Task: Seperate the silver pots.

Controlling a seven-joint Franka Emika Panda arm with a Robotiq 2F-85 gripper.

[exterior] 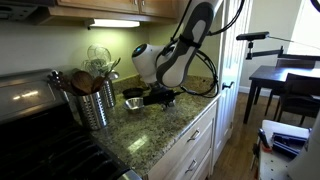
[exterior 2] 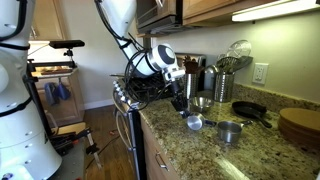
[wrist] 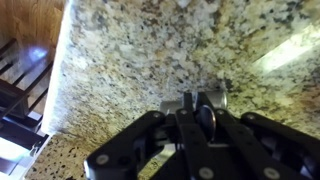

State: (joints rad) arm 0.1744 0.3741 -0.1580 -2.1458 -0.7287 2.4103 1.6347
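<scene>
Three small silver pots are at the granite counter in an exterior view: one (exterior 2: 203,103) by the canister, a small one (exterior 2: 194,122) in my gripper, and one (exterior 2: 231,130) nearer the front. In an exterior view my gripper (exterior 2: 190,108) hangs low over the small pot. The wrist view shows my gripper (wrist: 203,118) closed on the handle of a small silver pot (wrist: 176,103). In an exterior view the gripper (exterior: 160,99) is just beside the pots (exterior: 132,102).
A tall ribbed steel canister (exterior: 95,103) of wooden utensils stands by the stove; it also shows in an exterior view (exterior 2: 222,85). A dark round pan (exterior 2: 250,112) and a round wooden board (exterior 2: 300,125) lie further along. The counter edge (wrist: 58,80) drops off nearby.
</scene>
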